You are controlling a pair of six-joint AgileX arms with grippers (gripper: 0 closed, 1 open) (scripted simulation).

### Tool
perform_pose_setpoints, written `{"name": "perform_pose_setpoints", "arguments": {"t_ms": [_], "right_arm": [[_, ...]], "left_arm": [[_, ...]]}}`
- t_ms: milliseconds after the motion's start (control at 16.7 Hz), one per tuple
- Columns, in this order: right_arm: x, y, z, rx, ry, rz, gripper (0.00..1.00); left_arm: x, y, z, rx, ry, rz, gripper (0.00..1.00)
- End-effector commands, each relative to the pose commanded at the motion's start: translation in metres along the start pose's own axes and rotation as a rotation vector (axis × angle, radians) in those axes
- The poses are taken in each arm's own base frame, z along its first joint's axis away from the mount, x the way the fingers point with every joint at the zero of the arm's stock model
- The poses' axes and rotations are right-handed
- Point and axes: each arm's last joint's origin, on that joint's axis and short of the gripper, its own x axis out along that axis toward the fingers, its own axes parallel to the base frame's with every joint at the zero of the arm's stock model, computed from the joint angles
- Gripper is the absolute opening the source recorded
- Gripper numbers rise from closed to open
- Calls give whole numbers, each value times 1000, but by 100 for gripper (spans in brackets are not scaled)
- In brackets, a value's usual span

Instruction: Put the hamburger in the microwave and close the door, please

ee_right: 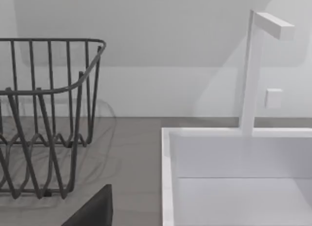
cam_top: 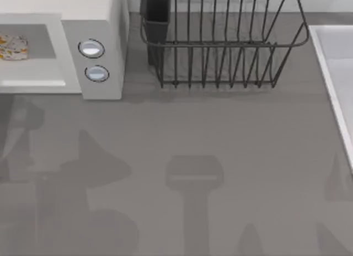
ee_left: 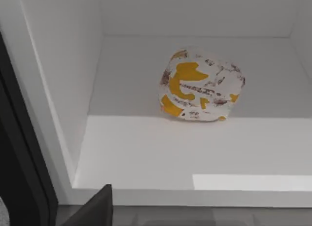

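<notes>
With the hamburger point(ee_left: 202, 85) already resting deep in the microwave point(cam_top: 102, 24) cavity at the table's far left corner, we should swing the door point(ee_left: 19, 153) shut squarely, though we cannot tell either claw's state.

Grey table point(cam_top: 220, 156) – microwave point(cam_top: 105, 24), dish rack point(cam_top: 220, 52), sink point(cam_top: 336, 63).

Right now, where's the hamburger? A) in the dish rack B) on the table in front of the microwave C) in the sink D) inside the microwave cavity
D: the hamburger lies on the floor of the microwave cavity, with no gripper on it.
</notes>
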Motion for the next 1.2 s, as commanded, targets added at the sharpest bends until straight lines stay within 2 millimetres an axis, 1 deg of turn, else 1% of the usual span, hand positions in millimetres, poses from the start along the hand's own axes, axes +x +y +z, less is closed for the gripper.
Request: {"name": "perform_pose_setpoints", "arguments": {"t_ms": [120, 240, 480, 660, 780, 960, 1080, 1200], "right_arm": [[0, 0, 0, 0, 0, 0, 100], [0, 0, 0, 0, 0, 0, 100], [0, 0, 0, 0, 0, 0, 100], [0, 0, 0, 0, 0, 0, 100], [0, 0, 0, 0, 0, 0, 100], [0, 0, 0, 0, 0, 0, 100], [0, 0, 0, 0, 0, 0, 100], [0, 0, 0, 0, 0, 0, 100]], "left_arm": [[-11, -7, 2, 3, -9, 1, 100], [-28, -17, 4, 8, -32, 4, 100], [-77, -41, 3, 27, -125, 16, 100], [-116, -57, -10, 40, -232, 22, 100], [-134, -64, -25, 40, -294, 23, 100], [-145, -71, -49, 29, -346, 21, 100], [-147, -73, -61, 18, -362, 19, 100], [-146, -75, -69, 11, -367, 17, 100]]}}
